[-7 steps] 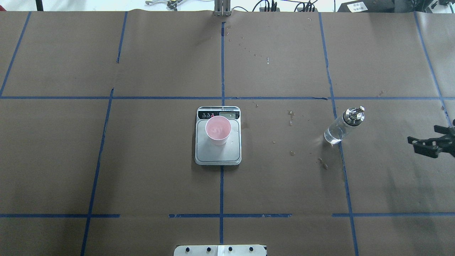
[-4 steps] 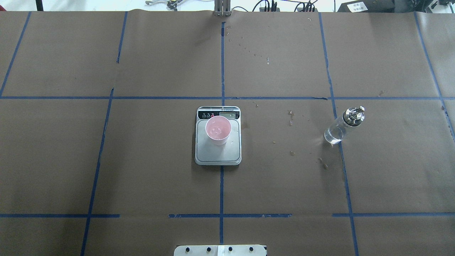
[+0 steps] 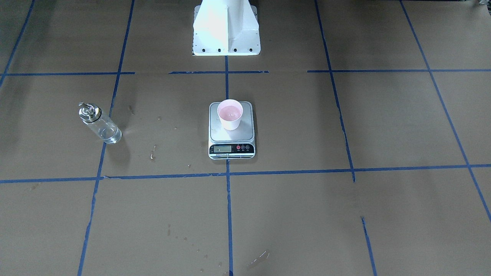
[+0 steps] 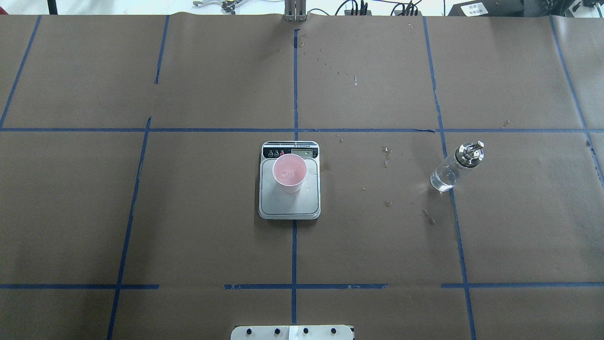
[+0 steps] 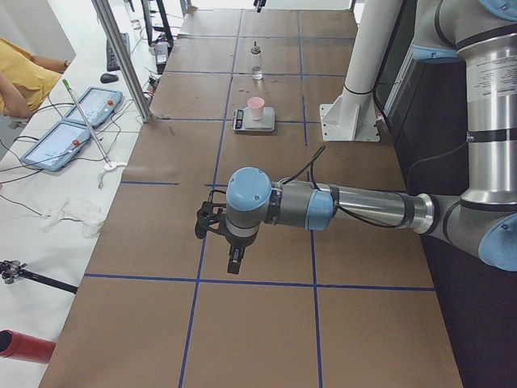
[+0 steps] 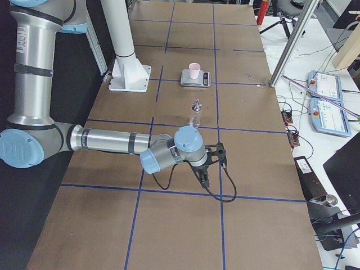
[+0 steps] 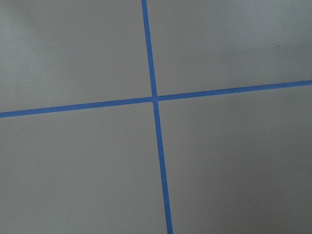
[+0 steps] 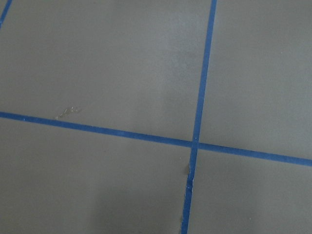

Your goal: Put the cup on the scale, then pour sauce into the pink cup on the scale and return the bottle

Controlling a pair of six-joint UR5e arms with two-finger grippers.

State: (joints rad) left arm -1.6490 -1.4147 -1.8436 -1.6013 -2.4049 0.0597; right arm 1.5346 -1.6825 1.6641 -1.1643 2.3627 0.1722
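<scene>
The pink cup (image 4: 289,172) stands upright on the silver scale (image 4: 289,204) at the table's middle, also in the front view (image 3: 229,114). The glass bottle (image 4: 455,167) with a metal spout stands upright and alone to the right, with clear sauce (image 4: 442,179) low inside it. It also shows in the front view (image 3: 99,124). My left gripper (image 5: 210,222) shows only in the exterior left view, over bare paper far from the scale. My right gripper (image 6: 216,153) shows mainly in the exterior right view, a short way from the bottle (image 6: 195,113). I cannot tell whether either is open or shut.
Brown paper with a blue tape grid covers the table. Small drips (image 4: 387,156) dot the paper between scale and bottle. The white robot pedestal (image 3: 226,27) stands at the near edge. A slanted metal pole (image 5: 121,56) and tablets (image 5: 60,133) are on the operators' side.
One second ago my right gripper showed at the right edge of the overhead view; it has since moved out of that view. Cup, scale and bottle have not moved.
</scene>
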